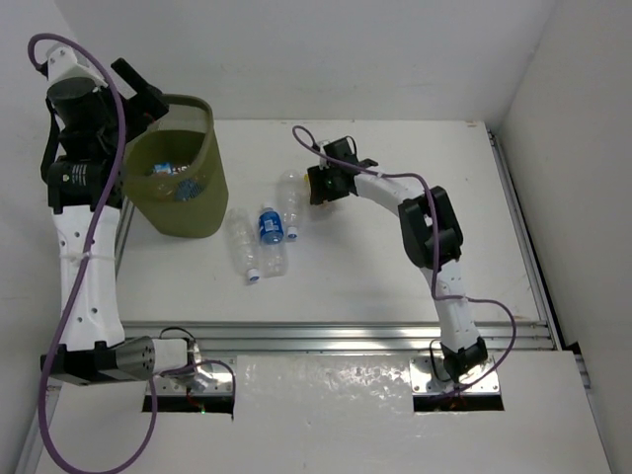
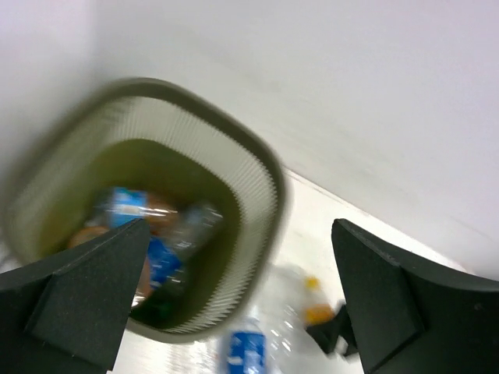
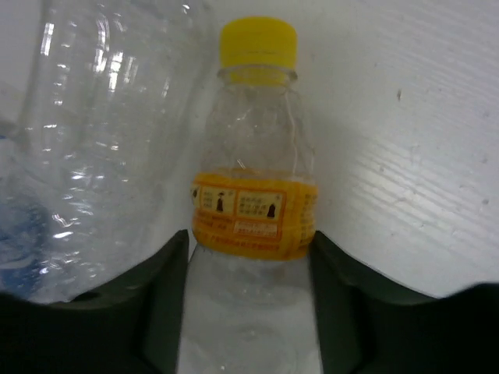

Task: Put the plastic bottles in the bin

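The right jaws straddle an orange-label bottle (image 3: 253, 210), one finger close against each side of its body. I cannot tell whether they are pinching it yet. Its long axis runs straight out from the wrist, yellow cap at the far end, and it lies on the desk (image 3: 421, 156). A clear bottle (image 3: 101, 156) crowds its left side, touching or nearly so. The bin (image 1: 188, 197) stands well off to the left, past a blue-label bottle (image 1: 271, 225), so the carry goes leftward. The left jaws hang spread and empty over the bin, which holds several bottles (image 2: 148, 234).
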Action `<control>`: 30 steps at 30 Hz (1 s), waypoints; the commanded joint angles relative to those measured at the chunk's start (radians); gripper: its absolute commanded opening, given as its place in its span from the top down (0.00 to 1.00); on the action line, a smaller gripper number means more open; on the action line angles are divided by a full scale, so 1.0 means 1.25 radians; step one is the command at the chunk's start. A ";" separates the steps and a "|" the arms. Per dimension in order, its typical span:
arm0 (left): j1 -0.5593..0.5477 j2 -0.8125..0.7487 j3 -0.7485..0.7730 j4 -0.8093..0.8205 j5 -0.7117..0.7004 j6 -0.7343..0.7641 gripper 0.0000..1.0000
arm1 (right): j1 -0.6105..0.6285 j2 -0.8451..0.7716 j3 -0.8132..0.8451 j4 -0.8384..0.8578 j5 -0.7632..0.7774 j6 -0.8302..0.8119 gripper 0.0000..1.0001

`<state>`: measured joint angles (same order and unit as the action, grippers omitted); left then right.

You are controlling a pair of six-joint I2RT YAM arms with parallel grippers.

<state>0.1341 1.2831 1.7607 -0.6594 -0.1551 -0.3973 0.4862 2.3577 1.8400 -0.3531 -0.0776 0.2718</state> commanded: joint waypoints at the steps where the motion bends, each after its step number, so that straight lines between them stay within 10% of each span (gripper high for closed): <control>1: -0.037 -0.007 -0.003 0.045 0.203 -0.007 0.00 | -0.004 -0.077 -0.042 0.017 -0.009 -0.014 0.57; 3: -0.097 -0.005 -0.017 0.076 0.311 -0.023 0.00 | -0.004 -0.136 -0.149 0.072 -0.009 -0.014 0.75; 13: -0.469 -0.068 -0.365 0.376 0.470 -0.130 0.00 | 0.011 -0.978 -0.977 0.615 -0.204 0.087 0.80; 23: -0.648 -0.004 -0.439 0.581 0.450 -0.171 0.02 | 0.022 -1.158 -0.989 0.633 -0.380 0.152 0.78; 30: -0.660 0.055 -0.404 0.537 0.481 -0.178 0.92 | 0.022 -1.178 -0.995 0.681 -0.331 0.178 0.67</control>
<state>-0.6754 1.3258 1.2118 -0.0441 0.3965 -0.6037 0.5034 0.8940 0.5926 0.3950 -0.4759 0.4587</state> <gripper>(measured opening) 0.256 0.525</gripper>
